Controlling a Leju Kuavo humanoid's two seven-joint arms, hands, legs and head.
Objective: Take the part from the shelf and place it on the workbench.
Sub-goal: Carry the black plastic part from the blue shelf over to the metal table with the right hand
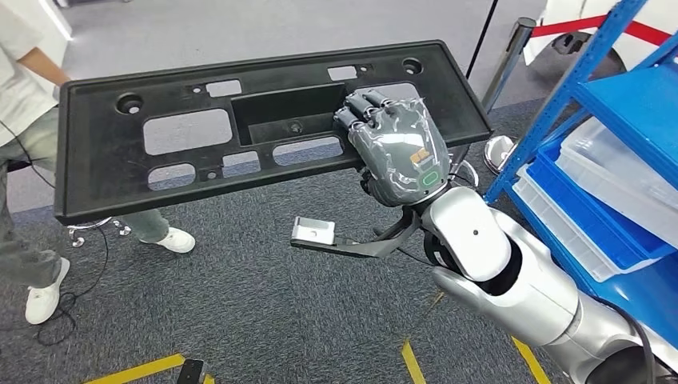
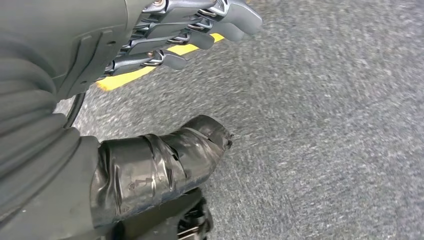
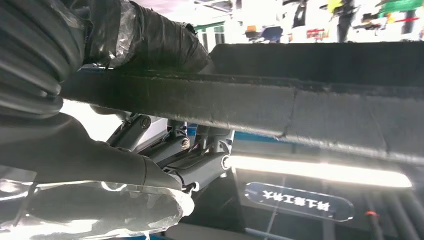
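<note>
The part is a long flat black plastic panel (image 1: pixel 184 132) with several cut-outs, held in the air above the carpet, roughly level. My right hand (image 1: pixel 393 144) grips its near edge right of the middle, fingers curled over the top. In the right wrist view the panel's edge (image 3: pixel 280 95) runs between my thumb (image 3: pixel 150 35) and the fingers (image 3: pixel 195 160). My left hand (image 2: pixel 170 40) hangs above the carpet, fingers apart from the taped thumb (image 2: pixel 165 160), holding nothing.
A blue shelf (image 1: pixel 608 96) with clear bins (image 1: pixel 616 172) stands at the right. A person (image 1: pixel 24 104) in white shoes stands at the left, close to the panel's left end. Yellow floor tape (image 1: pixel 136 370) crosses the grey carpet. A stanchion post (image 1: pixel 512 60) stands behind.
</note>
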